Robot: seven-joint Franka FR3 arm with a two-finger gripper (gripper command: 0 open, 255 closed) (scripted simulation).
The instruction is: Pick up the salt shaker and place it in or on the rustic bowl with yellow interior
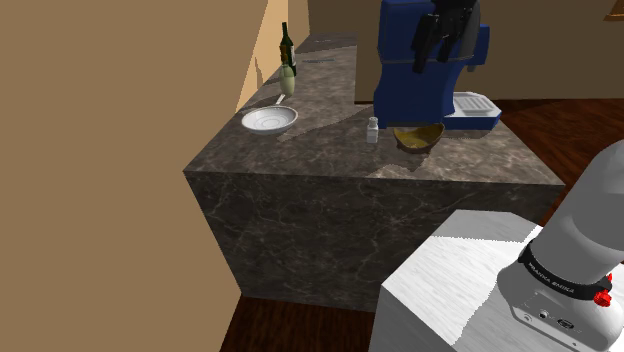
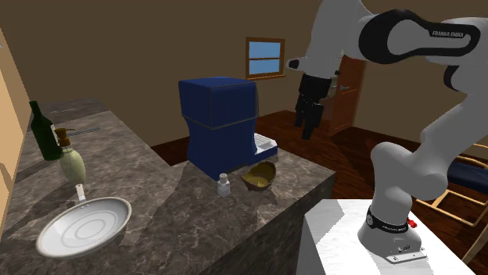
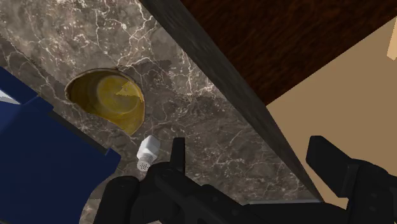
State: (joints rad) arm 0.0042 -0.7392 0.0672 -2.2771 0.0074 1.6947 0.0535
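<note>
Step in hand: approach to the pick; nothing is grasped yet. My tool (image 2: pixel 305 125) hangs high above the dark veined stone counter (image 1: pixel 300 200), its two black fingers apart with nothing between them.

The small white salt shaker with the perforated cap (image 1: pixel 372 130) stands upright on the counter near the edge nearest my stand. It is just beside the brown rustic bowl with the yellow interior (image 1: pixel 418 137), on the bowl's left in the shoulder view. The large blue coffee machine (image 1: pixel 420 80) rises directly behind both.

In the wrist view the shaker sits outside the finger gap, beside one finger. I therefore judge that the next move calls for:

1. A sideways shift to centre the gap over the shaker.
2. A straight descent, with the fingers set so that neither strikes the bowl rim or the machine's body.
3. Closing on the shaker's body below the cap.

The carry to the bowl should then be short
</note>
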